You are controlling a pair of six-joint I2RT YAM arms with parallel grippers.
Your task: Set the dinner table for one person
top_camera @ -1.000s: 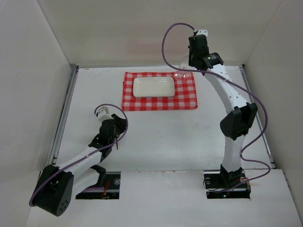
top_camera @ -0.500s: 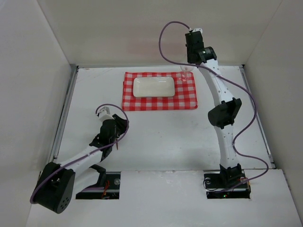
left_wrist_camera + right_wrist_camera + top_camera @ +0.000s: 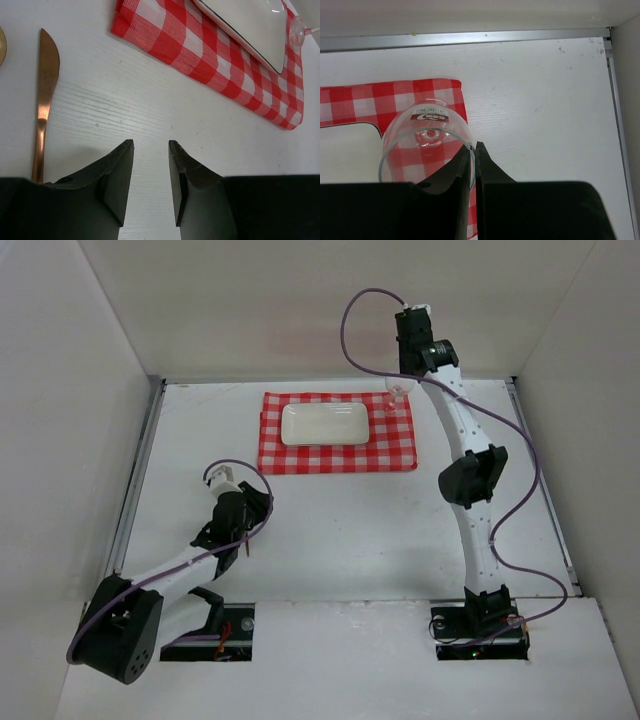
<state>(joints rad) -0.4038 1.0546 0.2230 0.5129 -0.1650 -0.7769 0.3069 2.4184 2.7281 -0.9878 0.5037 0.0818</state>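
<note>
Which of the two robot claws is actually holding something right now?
The right gripper: it pinches the rim of the clear glass over the checked cloth. The left gripper hangs open beside a copper knife, gripping nothing.

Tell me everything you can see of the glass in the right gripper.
The glass is clear and stemmed, with a printed mark on its wall and a round foot. It is mouth up over the far right corner of the checked cloth, beside the white plate. The right gripper pinches its wall at the rim. Whether its foot touches the cloth is unclear.
</note>
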